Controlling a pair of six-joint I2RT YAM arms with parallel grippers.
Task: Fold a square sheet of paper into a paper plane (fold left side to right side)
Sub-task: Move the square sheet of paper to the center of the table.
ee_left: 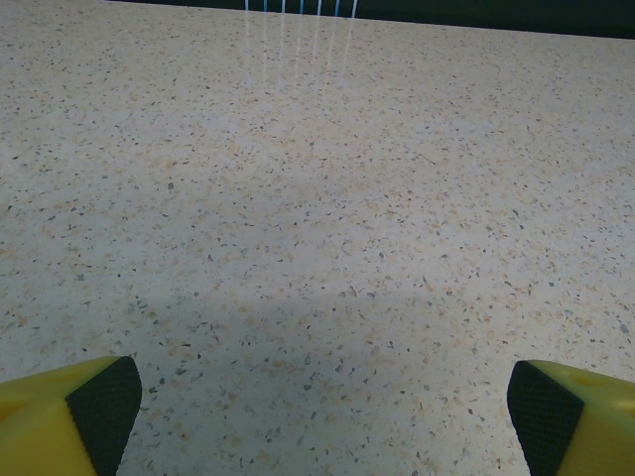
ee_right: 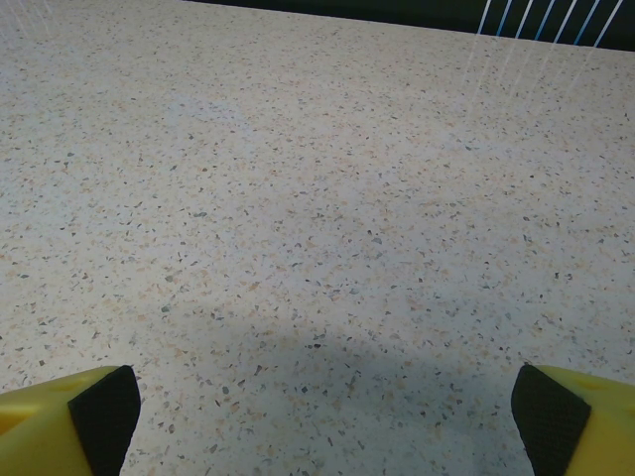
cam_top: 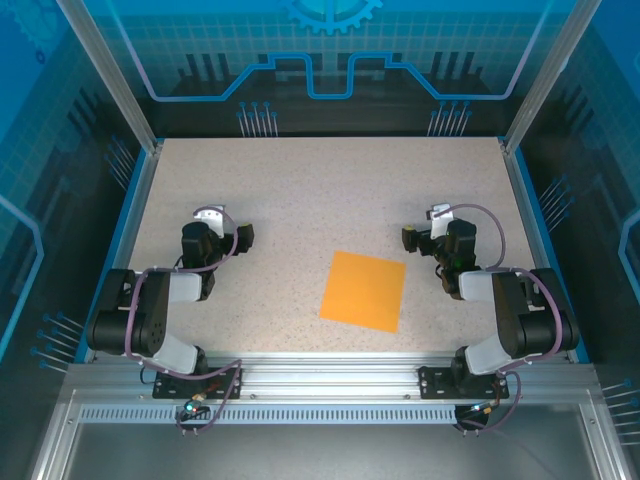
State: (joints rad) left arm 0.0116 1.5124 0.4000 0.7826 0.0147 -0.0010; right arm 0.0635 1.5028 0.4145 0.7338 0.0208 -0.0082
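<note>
The square sheet of paper is bright orange and lies flat and unfolded on the speckled table, slightly turned, right of centre near the front. My left gripper rests well to the paper's left, folded back over its arm. To the paper's right sits my right gripper, a short way from the sheet's far right corner. In the wrist views the left gripper and the right gripper are both open, their yellow fingers with black pads wide apart over bare table, nothing between them.
The speckled table is walled by blue rails at the left and right. An aluminium rail carrying both arm bases runs along the near edge. Free surface stretches behind and left of the paper.
</note>
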